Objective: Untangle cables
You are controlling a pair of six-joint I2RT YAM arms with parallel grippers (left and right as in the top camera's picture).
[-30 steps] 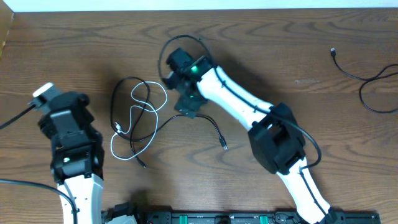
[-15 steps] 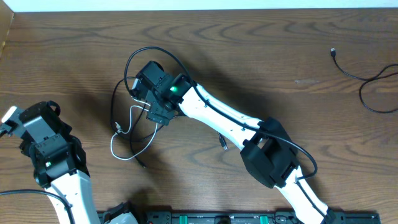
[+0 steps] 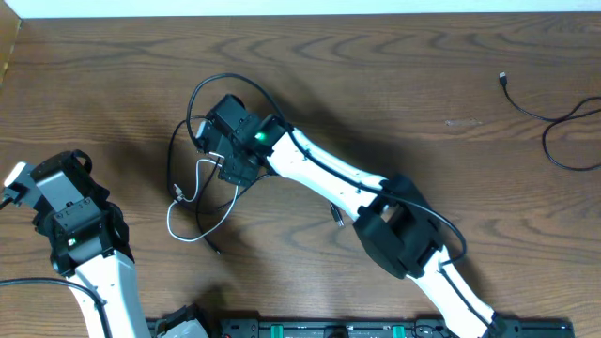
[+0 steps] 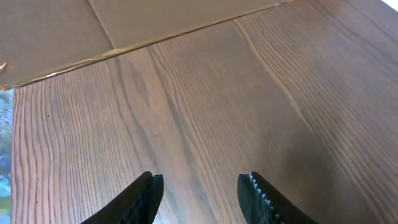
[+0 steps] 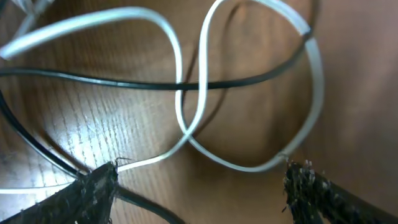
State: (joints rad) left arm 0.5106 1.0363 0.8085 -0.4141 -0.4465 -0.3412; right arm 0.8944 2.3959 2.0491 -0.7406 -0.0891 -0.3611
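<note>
The cables lie tangled at left centre: a white cord [image 3: 185,203] looped with thin black cords [image 3: 173,158], one black plug end [image 3: 336,219] trailing right. My right gripper [image 3: 228,161] hangs low over the tangle. In the right wrist view it is open [image 5: 202,186]; the white cord [image 5: 249,165] loops between the fingers [image 5: 96,190] and a black cord [image 5: 124,83] crosses beyond it. The left finger touches a black strand. My left gripper [image 3: 47,183] is open [image 4: 200,194] over bare wood at the table's left, away from the cables.
A separate black cable [image 3: 554,122] lies at the far right. A cardboard sheet [image 4: 93,25] lies beyond the table's far left edge. The right arm's own thicker black wire [image 3: 202,89] arcs above the tangle. A rack [image 3: 357,329] runs along the front edge.
My right gripper has moved left from beside the tangle to right over it. My left arm has swung left, away from the cables. Little has moved in the last half second.
</note>
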